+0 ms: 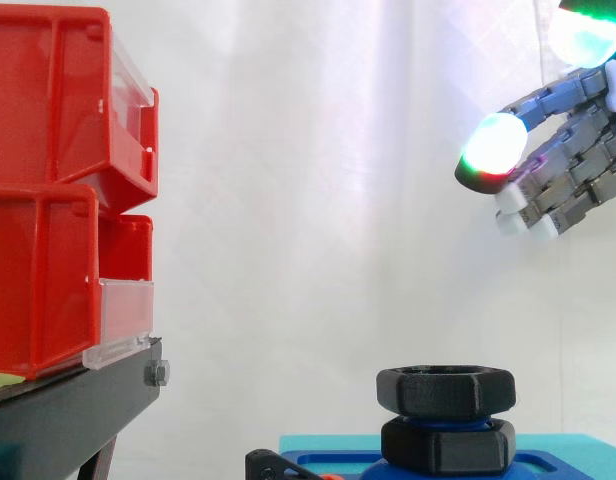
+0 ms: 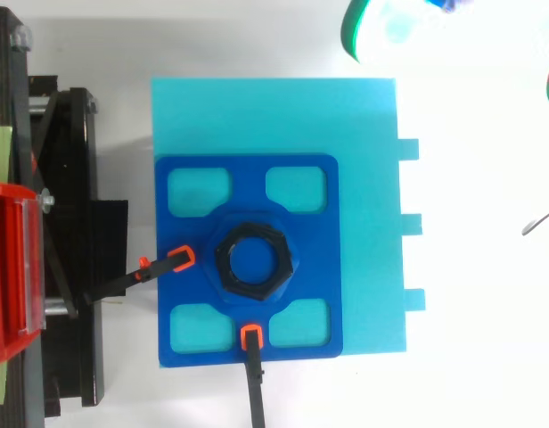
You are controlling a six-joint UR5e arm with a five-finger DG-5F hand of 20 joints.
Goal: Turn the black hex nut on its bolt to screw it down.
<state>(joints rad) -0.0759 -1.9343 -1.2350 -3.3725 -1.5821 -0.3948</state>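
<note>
Side view: the hand [image 1: 573, 165] is seen with its fingers loosely bent and nothing held. The black nut [image 1: 445, 389] sits well below it, out past the fingertips, on a blue bolt [image 2: 253, 258] above a second nut [image 1: 448, 446]. The nut is judged to be light, rigid, matte plastic. It would best be pinched across opposite flats, since the rounded corners may slip.
</note>
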